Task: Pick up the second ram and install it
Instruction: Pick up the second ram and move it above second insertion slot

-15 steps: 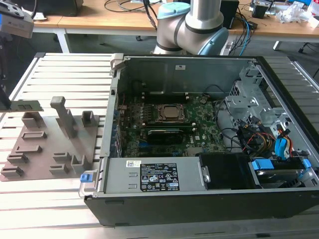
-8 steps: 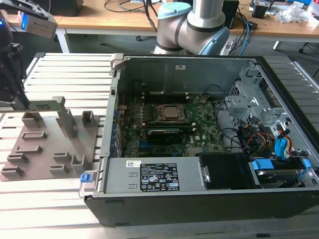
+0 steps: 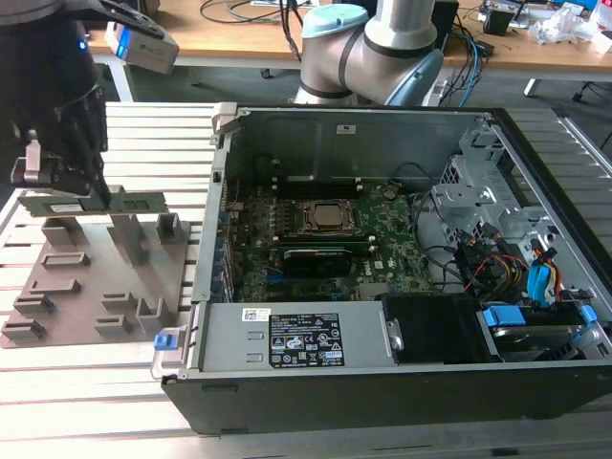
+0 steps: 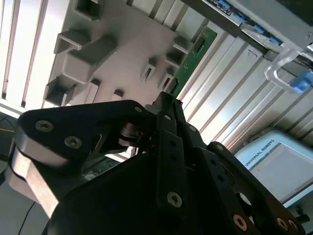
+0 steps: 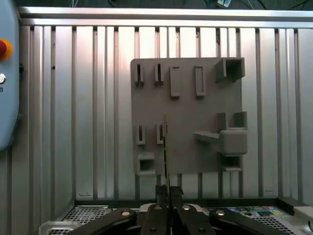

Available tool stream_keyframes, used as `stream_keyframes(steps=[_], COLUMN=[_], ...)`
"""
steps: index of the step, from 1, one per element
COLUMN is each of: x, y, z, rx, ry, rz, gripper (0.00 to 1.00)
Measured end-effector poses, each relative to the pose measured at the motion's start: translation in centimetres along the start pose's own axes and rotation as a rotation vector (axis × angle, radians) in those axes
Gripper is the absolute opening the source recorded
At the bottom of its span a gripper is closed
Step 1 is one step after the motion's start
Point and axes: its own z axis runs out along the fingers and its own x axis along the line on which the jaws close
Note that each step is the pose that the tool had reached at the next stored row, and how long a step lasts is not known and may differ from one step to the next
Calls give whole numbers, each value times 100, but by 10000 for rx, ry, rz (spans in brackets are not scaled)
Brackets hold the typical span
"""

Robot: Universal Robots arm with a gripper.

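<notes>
Pincer [image 3: 98,198] clamped on ram [image 3: 134,203], which sits level and on edge over the grey fixture plate [image 3: 96,277] on the slatted worktop [image 3: 57,382]. Can't tell if it's clear of the posts [image 3: 126,237]. Open case [image 3: 287,134] is to the exterior view's right, well apart from ram.

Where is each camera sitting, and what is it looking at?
Exterior view: off the arm, looking down at the open computer case, grey fixture plate and arm.
First wrist view: on the wrist, looking along the jaws, square onto the plate.
Second wrist view: on the wrist, looking slantwise past the jaws at the plate.
All share the second ram, gripped in the jaws.
</notes>
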Motion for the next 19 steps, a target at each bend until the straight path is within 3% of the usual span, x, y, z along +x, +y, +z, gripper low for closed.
stream_keyframes(steps=[5,7,9,14,19], x=[-5,-5,-8,-11,-16], y=[-363,-416,-549,-757,-1063], z=[-16,-17,-23,-32,-44], rx=[-1,-1,0,0,0], ry=[9,9,18,33,66], rz=[2,0,3,3,4], gripper=[14,14,14,14,14])
